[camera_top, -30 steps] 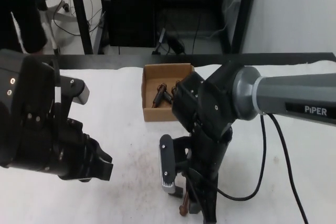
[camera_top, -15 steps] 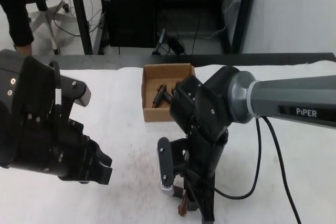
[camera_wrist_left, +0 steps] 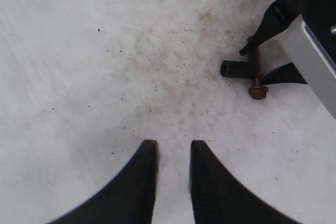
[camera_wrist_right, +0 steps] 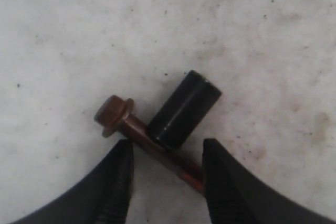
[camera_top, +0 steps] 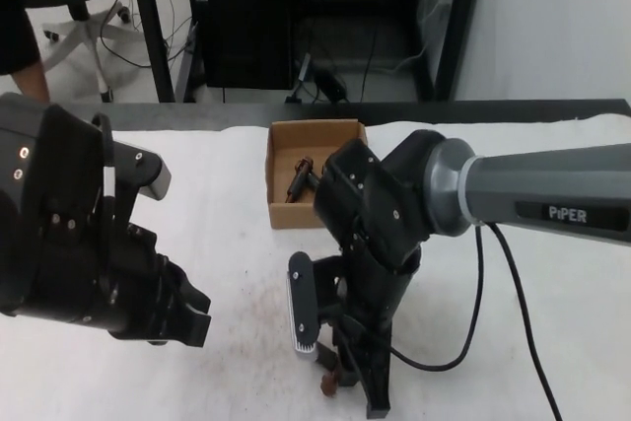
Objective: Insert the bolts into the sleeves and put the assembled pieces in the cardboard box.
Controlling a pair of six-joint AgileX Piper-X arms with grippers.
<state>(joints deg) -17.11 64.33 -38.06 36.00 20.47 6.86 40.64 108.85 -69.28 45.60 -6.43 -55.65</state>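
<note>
From where I stand the cardboard box (camera_top: pixel 281 214) sits toward the far side of the white table (camera_top: pixel 237 273), open at the top, with a few dark pieces (camera_top: pixel 299 176) lying inside it; I can't make out how many. Well to the near side of the box, on a patch of table smudged with brownish specks, lie 1 rusty bolt (camera_wrist_right: pixel 149 142) and 1 black sleeve (camera_wrist_right: pixel 185 109), both flat on the surface and not yet joined. The sleeve lies crosswise to the bolt, 1 end butted against the shank just below the flanged head. The right arm (camera_top: pixel 394 209) bends down from beside the box to that spot. Its jaws are released, spread to either side of the bolt's shank with their tips down near the table. The shank runs slantwise through the gap, its far end close against 1 jaw, though I can't tell if it touches. The sleeve's end sits right at the mouth of that gap. The left arm (camera_top: pixel 69 234) hangs over the table well away from the box, on its left and nearer side, apart from the bolt and sleeve; its jaws are parted by a narrow gap and hold nothing. A black cable (camera_top: pixel 490 283) loops across the table from the right arm, nearer than the box and to its right
</note>
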